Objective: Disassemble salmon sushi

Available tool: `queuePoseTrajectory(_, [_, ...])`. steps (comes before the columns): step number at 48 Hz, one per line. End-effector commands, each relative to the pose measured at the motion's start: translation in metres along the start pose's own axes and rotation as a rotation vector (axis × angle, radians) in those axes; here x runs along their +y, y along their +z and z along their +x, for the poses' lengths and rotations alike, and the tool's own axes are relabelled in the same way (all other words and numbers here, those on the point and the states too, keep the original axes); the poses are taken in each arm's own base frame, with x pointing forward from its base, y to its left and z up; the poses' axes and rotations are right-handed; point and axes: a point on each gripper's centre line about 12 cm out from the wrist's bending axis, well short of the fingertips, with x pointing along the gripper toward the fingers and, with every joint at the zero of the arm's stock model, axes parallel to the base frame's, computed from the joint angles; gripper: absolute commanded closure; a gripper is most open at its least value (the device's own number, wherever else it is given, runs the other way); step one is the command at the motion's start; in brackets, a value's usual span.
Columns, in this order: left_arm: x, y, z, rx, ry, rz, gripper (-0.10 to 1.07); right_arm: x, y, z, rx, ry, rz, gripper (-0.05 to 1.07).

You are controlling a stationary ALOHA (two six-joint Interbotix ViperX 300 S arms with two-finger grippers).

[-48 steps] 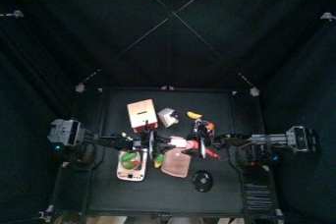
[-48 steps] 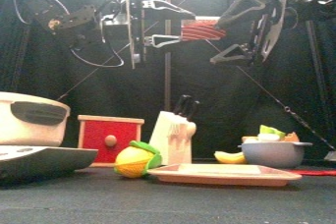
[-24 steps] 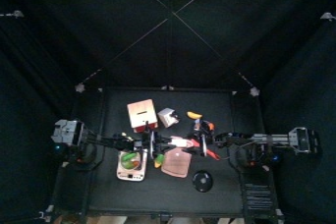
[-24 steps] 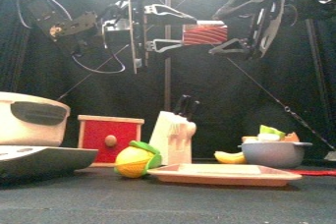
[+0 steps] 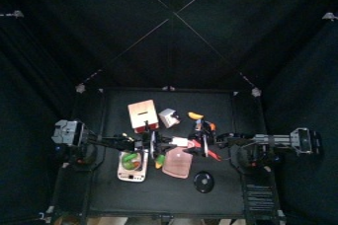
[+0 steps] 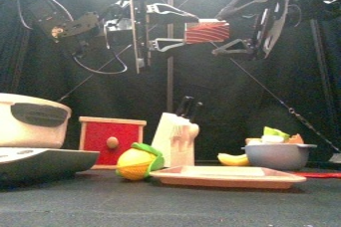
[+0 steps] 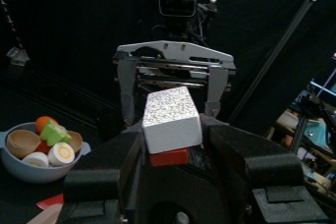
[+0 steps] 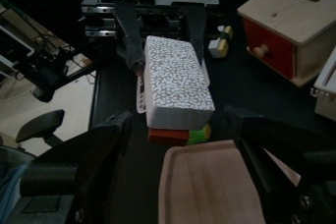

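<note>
Toward the front edge of the worktop (image 6: 200, 206) lies a pink cutting board (image 6: 226, 176), likely the landing spot for the parts. High above the board, the sushi (image 6: 205, 34) hangs between both arms: the right gripper (image 6: 229, 38) has its fingers closed on the sushi's red end, the left gripper (image 6: 163, 30) on the white rice end, a hold suited to pulling the pieces apart.

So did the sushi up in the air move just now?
No. The sushi stayed about where it was, held between both end effectors.
</note>
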Motion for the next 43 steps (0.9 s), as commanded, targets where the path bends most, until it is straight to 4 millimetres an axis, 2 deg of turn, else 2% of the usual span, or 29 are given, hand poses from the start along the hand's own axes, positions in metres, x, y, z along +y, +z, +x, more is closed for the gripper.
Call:
queuePoseTrajectory(1, [-0.005,0.012,0.007,-0.045,-0.019,-0.001,0.32,0.005,0.013,-0.003,-0.04,0.018,-0.005,0.02])
queuePoseTrajectory(20, [-0.005,0.012,0.006,-0.045,-0.02,0.001,0.32,0.005,0.014,-0.003,-0.042,0.016,-0.002,0.42])
queuePoseTrajectory(25, [-0.003,0.011,0.005,-0.041,-0.014,-0.001,0.32,0.005,0.013,-0.004,-0.044,0.015,-0.002,0.46])
queuePoseTrajectory(43, [0.0,0.009,0.002,-0.031,-0.004,0.001,0.32,0.007,0.014,-0.018,-0.068,0.016,-0.005,0.47])
